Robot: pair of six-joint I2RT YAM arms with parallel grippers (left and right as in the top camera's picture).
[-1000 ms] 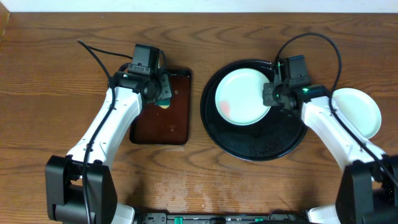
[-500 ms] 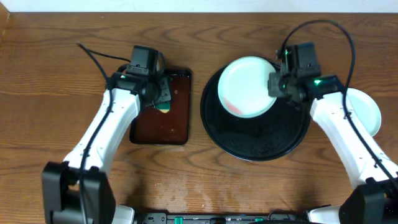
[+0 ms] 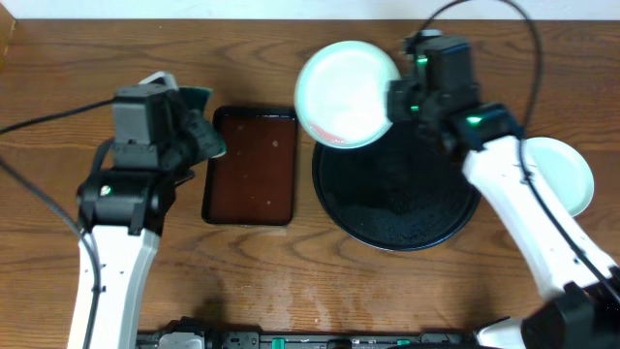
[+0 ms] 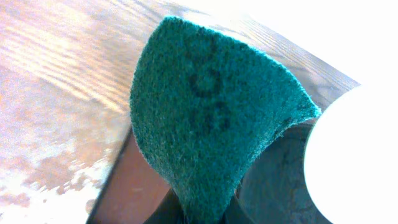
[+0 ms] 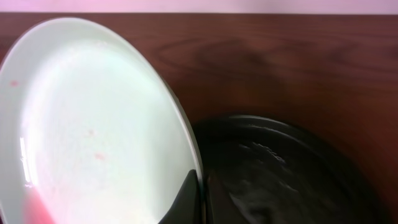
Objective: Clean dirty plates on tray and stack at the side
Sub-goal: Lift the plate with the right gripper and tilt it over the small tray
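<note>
Overhead and wrist views of the two-arm cleaning station. The right pincer is clenched on the rim of one pale mint-white plate, gripping it at the plate's 3 o'clock edge as seen from above. The plate is held tilted and clear of the round black tray. From overhead it overlaps the tray's rim at 11 o'clock and extends past it over the worktop. A red smear marks the plate near its 6 o'clock rim, and the right wrist view shows further faint pink specks on its face.

A second pale plate lies on the worktop just beside the tray at 3 o'clock. The right arm partly covers it, so contact with the tray cannot be judged.

The left pincer is clenched on the bottom edge of a green scouring pad, which stands curled above the fingers. From above, this pincer hovers at the 10 o'clock corner of the rectangular dark-brown tray, which lies on the worktop at 9 o'clock of the black tray.
</note>
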